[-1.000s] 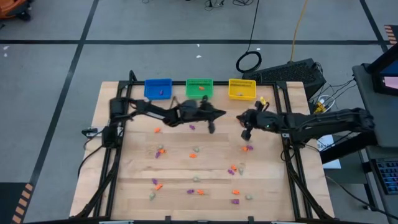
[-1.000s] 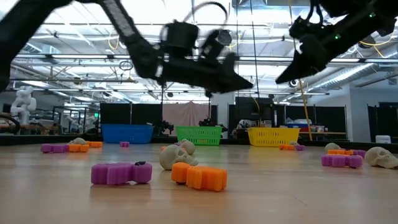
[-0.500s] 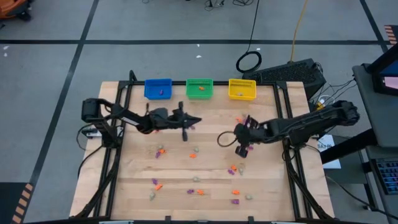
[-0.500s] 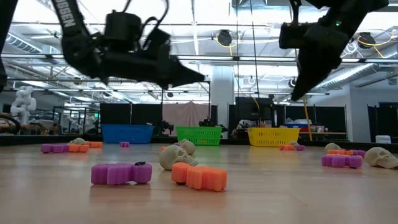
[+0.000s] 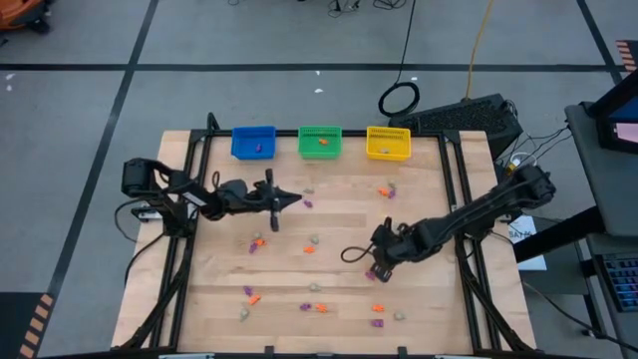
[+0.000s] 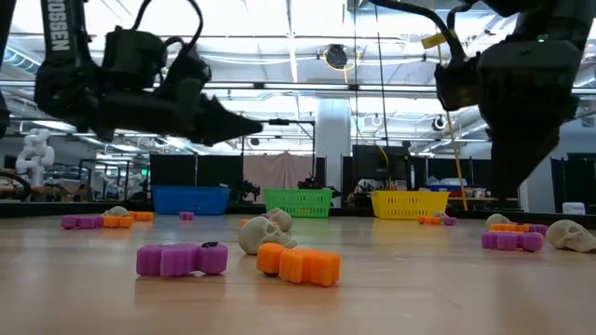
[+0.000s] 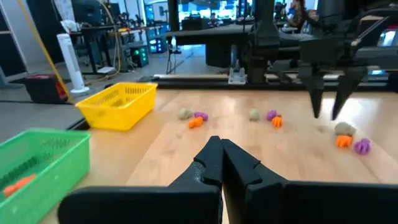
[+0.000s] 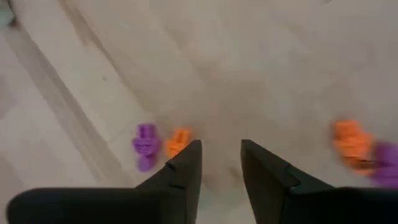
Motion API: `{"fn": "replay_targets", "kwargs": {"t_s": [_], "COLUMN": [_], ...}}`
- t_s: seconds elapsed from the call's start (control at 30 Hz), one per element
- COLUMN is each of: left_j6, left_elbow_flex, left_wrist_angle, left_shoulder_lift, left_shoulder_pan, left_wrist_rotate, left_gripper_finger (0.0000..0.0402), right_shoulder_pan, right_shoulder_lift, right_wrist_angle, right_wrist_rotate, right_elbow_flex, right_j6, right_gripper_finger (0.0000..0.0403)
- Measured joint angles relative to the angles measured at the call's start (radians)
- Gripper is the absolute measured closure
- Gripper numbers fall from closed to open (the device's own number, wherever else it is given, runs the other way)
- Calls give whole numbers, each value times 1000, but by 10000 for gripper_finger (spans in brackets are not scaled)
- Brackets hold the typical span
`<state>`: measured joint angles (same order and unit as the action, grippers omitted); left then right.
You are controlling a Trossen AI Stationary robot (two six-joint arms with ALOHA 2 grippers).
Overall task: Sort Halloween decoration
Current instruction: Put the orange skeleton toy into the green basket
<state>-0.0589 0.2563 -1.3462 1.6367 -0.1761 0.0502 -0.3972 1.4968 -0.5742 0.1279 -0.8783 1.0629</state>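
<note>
The Halloween decoration is many tiny purple, orange and pale trinkets (image 5: pixel 312 244) lying loose on the wooden table (image 5: pixel 429 329). My right gripper (image 8: pixel 221 155) hangs over the table's right middle (image 5: pixel 374 269), pointing steeply down, its fingers open and nothing between them. A purple trinket (image 8: pixel 146 146) and an orange one (image 8: pixel 178 142) lie just beside one fingertip; another orange and purple pair (image 8: pixel 351 140) lies to the other side. My left gripper (image 5: pixel 294 199) is shut and empty, held level above the left middle of the table (image 7: pixel 219 155).
A blue bin (image 5: pixel 253 142), a green bin (image 5: pixel 320 141) and a yellow bin (image 5: pixel 388 143) stand in a row at the far edge, each with one trinket inside. More trinkets (image 5: pixel 384 189) lie near the front edge (image 5: pixel 312 307) and below the yellow bin.
My left gripper has drawn back toward the table's left edge, staying shut and level. My right gripper has swung toward the near edge, sinking and tipping from nearly level to steeply downward over a cluster of trinkets.
</note>
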Motion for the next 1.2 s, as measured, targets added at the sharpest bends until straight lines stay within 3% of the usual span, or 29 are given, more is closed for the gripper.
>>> {"fn": "replay_targets", "kwargs": {"t_s": [0.23,0.7,0.93,1.2], "left_j6": [1,1,36,55], "left_elbow_flex": [-67,-78,-119,-253], "left_wrist_angle": [-11,-8,-7,-220], "left_shoulder_lift": [0,0,1,2], "left_shoulder_pan": [0,0,-1,0], "left_wrist_rotate": [-21,-36,-112,-159], "left_gripper_finger": [402,402,402,402], "right_shoulder_pan": [-31,-50,-48,-20], "right_shoulder_lift": [76,183,182,189], "right_wrist_angle": [82,146,124,50], "right_wrist_rotate": [0,-28,-28,-43], "right_elbow_flex": [0,-5,-4,-67], "right_j6": [98,123,59,-82], "right_gripper_finger": [272,272,322,376]}}
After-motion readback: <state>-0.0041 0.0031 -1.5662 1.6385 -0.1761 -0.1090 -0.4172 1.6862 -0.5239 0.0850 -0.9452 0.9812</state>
